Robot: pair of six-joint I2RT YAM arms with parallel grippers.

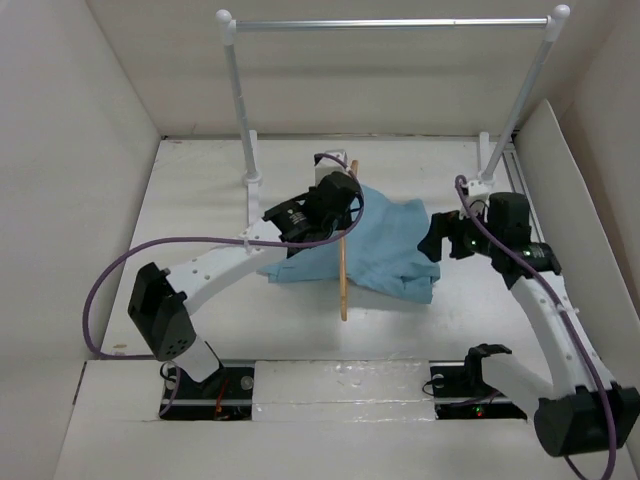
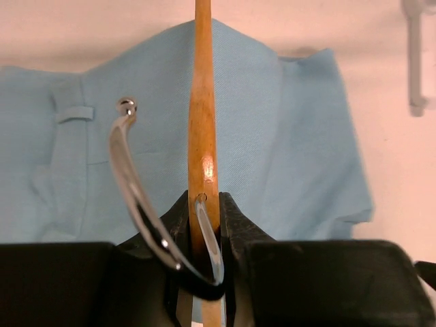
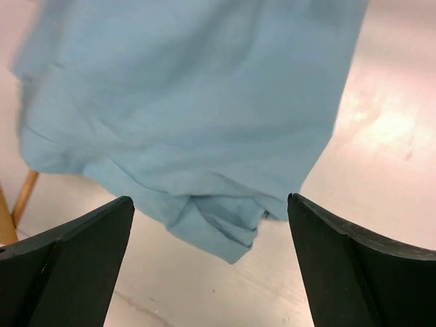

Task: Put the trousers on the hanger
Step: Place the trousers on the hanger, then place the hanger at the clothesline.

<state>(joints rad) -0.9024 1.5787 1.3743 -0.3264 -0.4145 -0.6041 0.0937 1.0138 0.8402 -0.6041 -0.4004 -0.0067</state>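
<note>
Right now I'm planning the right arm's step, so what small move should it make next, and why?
Probably move the right gripper to the hanger and close on it, to take it over from the left: its jaws stand open, while the left gripper pinches the hanger held up in the air with the trousers draped over its bar.

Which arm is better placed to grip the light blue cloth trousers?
Probably right: the right gripper is open facing the trousers, while the left gripper is shut on the slim wooden hanger.

trousers (image 1: 395,245): one
hanger (image 1: 343,285): one
clothes rail (image 1: 390,22): one
robot arms: two, left arm (image 1: 215,265) and right arm (image 1: 550,310)
</note>
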